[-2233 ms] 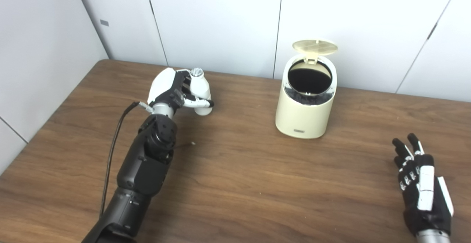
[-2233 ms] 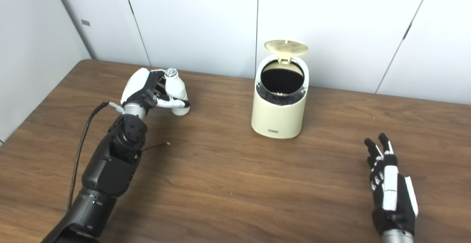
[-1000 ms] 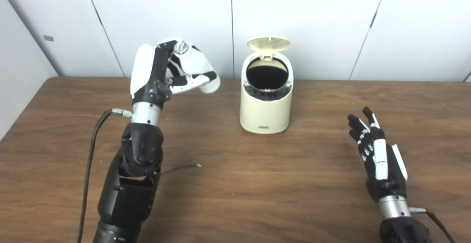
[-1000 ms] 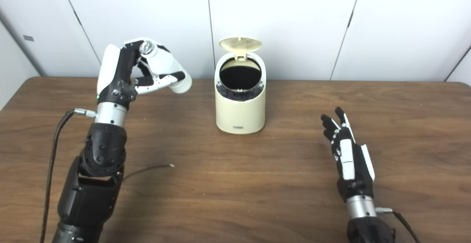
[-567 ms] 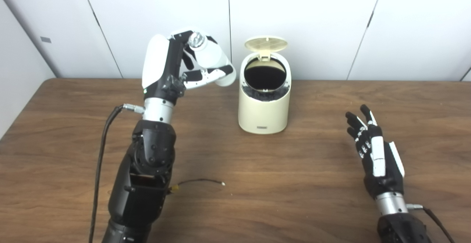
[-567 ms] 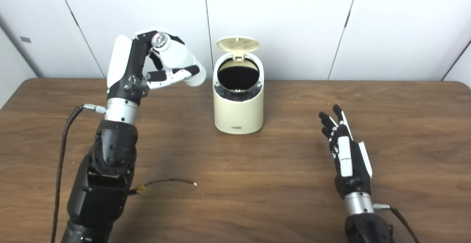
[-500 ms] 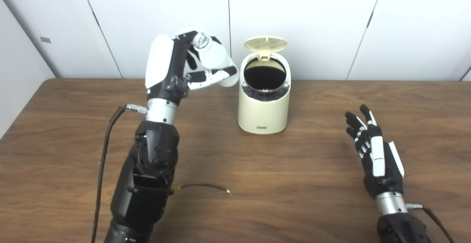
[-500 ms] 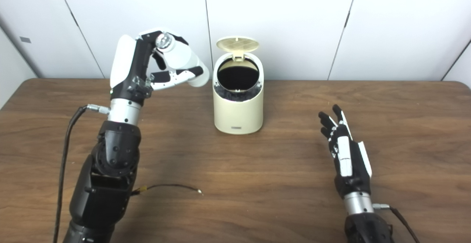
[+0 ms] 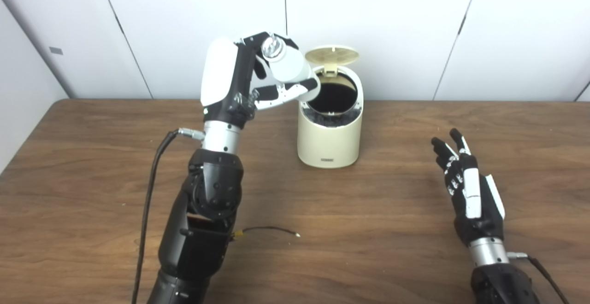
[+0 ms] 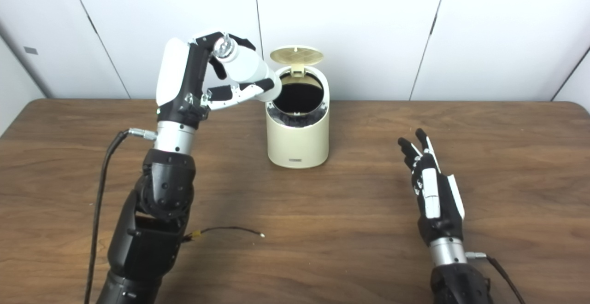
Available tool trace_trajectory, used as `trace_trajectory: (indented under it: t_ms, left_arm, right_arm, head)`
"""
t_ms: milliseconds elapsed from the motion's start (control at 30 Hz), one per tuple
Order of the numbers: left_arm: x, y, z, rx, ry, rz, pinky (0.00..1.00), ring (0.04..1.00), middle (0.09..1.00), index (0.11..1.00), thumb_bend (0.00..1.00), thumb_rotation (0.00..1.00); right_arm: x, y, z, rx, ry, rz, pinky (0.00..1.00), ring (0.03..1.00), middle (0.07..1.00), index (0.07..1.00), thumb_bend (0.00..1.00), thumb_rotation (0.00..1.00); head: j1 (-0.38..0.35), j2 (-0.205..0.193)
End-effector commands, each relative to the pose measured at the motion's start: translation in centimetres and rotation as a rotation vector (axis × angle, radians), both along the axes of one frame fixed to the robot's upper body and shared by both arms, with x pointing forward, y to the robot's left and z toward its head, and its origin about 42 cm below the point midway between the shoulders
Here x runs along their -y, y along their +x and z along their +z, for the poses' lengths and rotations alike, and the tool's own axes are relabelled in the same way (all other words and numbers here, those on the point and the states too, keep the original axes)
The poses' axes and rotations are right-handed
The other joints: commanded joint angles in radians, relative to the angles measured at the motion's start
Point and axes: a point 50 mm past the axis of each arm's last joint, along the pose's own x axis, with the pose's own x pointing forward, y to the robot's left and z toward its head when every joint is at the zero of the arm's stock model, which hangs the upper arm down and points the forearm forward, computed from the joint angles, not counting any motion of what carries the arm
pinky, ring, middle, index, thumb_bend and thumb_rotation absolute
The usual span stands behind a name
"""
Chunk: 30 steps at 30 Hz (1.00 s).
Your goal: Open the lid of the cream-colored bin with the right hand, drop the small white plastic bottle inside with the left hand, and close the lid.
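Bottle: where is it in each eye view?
Left eye view: bottle top centre, tilted in the left hand, base over the bin's left rim.
Right eye view: bottle left of centre, same grip.
Shared landmark: the open lid just right of the bottle.

Brown wood-grain desk [image 9: 368,248], matt, smooth. Cream-coloured rounded plastic bin [image 9: 328,138], smooth satin; round ribbed plastic lid [image 9: 332,55]. Small white plastic bottle [image 9: 290,71], glossy, with shiny metallic cap. Left hand [image 9: 239,87]: glossy white shell, matt black parts, brushed metal wrist ring.
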Motion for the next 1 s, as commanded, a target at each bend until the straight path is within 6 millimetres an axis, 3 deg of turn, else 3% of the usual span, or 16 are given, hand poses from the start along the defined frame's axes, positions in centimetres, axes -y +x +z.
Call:
trace_trajectory:
  t_ms: [0,400,967]
  left_arm:
    - [0.7,0.7,2.4,0.126,0.003,-0.014,0.29,0.417,0.519,0.527,0.47,0.00]
    - [1.6,2.9,0.1,0.144,0.061,-0.017,0.36,0.416,0.513,0.488,0.47,0.00]
    - [2.4,4.5,-1.9,0.163,0.061,-0.027,0.35,0.427,0.509,0.478,0.48,0.00]
  right_arm:
    - [-0.7,-0.9,-2.0,-0.048,0.025,0.005,0.98,0.930,0.890,0.985,0.59,1.00]
    - [-1.4,-1.0,-1.8,-0.047,-0.004,0.003,0.98,0.935,0.890,0.986,0.61,1.00]
    - [-2.5,-0.7,-1.6,-0.045,-0.029,0.028,0.97,0.944,0.891,0.962,0.61,1.00]
  head:
    - [-0.003,0.003]
    - [-0.017,0.006]
    - [-0.027,0.005]
